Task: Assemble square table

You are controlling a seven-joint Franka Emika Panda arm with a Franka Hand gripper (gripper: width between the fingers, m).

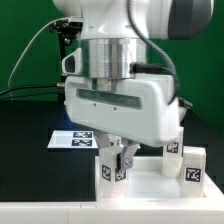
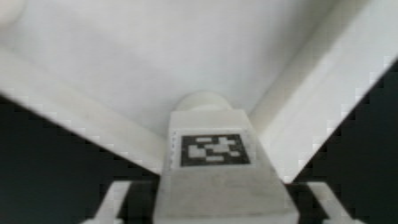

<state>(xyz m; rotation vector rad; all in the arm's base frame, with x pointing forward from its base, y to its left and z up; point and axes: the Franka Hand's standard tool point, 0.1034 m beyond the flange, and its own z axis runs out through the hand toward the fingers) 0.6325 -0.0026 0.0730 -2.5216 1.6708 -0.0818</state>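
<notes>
While I watch from the console, the gripper (image 1: 117, 165) stands with its two fingers (image 2: 121, 203) clamped on a tagged white table leg (image 2: 221, 150), one finger on each flank. I read the leg as upright, its tag face toward the wrist camera and its rounded end pointing away from the wrist.

Beyond that end, the wrist view shows the square tabletop (image 2: 107, 55), white, with a raised rim running along two edges that meet in a corner just past the leg. The leg seems to touch the slab.

Exterior view: the held leg stands in the tabletop's near left corner. A second tagged leg (image 1: 193, 165) stands on the slab toward the exterior view's right of the held one; a third (image 1: 173, 146) sits just behind that. The marker board (image 1: 75, 139) lies on the black table (image 1: 25, 140) behind the tabletop.
</notes>
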